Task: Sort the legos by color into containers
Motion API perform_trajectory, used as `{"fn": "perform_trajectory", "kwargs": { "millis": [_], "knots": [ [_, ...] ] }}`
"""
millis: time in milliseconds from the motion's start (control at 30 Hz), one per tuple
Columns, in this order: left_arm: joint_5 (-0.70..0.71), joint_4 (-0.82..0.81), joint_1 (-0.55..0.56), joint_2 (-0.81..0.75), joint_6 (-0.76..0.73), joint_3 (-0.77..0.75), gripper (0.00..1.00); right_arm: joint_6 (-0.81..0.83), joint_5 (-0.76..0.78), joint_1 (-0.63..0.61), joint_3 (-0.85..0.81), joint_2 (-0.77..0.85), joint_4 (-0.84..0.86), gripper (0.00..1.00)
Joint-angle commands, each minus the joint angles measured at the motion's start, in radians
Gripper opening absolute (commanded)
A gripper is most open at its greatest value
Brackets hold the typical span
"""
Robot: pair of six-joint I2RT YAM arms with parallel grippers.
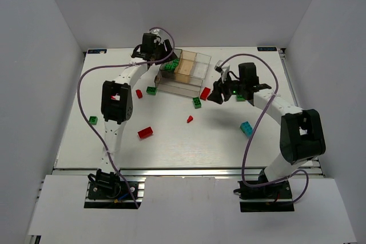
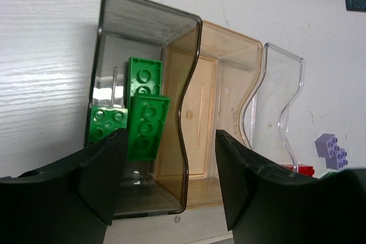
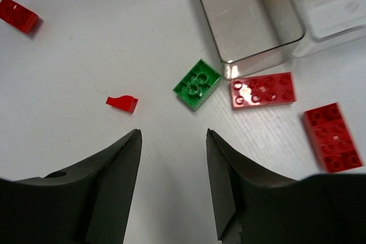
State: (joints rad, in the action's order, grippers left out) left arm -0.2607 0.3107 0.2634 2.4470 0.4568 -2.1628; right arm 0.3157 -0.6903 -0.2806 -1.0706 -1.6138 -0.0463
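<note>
White table (image 1: 171,141); left gripper (image 2: 170,152) gapes empty over tray (image 2: 191,27), right gripper (image 3: 173,141) near green brick (image 3: 197,84).

Tray (image 2: 182,101): clear plastic, three compartments side by side, one smoky, one tan, one colourless. Stowed green bricks (image 2: 147,127): three, lying in the smoky end compartment. Loose outside the tray: red bricks (image 1: 145,132), scattered green bricks (image 1: 151,90), cyan brick (image 1: 246,128), pale purple brick (image 2: 330,148).

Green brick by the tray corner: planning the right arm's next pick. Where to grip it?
Probably from above: the green brick lies flat, hollow underside up. Pinch the two side faces not facing the tray, whose wall crowds the other pair.
</note>
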Motion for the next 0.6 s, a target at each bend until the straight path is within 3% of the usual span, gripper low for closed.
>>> {"fn": "perform_trajectory", "kwargs": {
  "millis": [0, 133, 200, 233, 333, 400, 567],
  "knots": [
    [0.035, -0.004, -0.018, -0.181, -0.001, -0.022, 0.72, -0.041, 0.072, -0.058, -0.038, -0.024, -0.070, 0.54],
    [0.104, -0.057, -0.027, -0.432, -0.023, 0.208, 0.74, -0.134, 0.167, -0.118, -0.064, -0.089, -0.109, 0.49],
    [0.138, -0.100, -0.027, -0.544, -0.036, 0.426, 0.79, -0.209, 0.213, -0.153, -0.078, -0.115, -0.112, 0.50],
    [0.153, -0.125, -0.027, -0.598, -0.047, 0.490, 0.81, -0.237, 0.231, -0.163, -0.083, -0.133, -0.107, 0.52],
    [0.236, -0.116, -0.027, -0.778, -0.059, 0.690, 0.87, -0.337, 0.311, -0.198, -0.080, -0.159, -0.064, 0.71],
    [0.286, -0.101, -0.036, -0.894, -0.055, 0.812, 0.88, -0.378, 0.382, -0.229, -0.060, -0.173, -0.006, 0.78],
    [0.330, -0.073, -0.036, -1.098, -0.020, 1.000, 0.88, -0.437, 0.585, -0.281, -0.048, -0.216, 0.091, 0.80]
  ]
}}
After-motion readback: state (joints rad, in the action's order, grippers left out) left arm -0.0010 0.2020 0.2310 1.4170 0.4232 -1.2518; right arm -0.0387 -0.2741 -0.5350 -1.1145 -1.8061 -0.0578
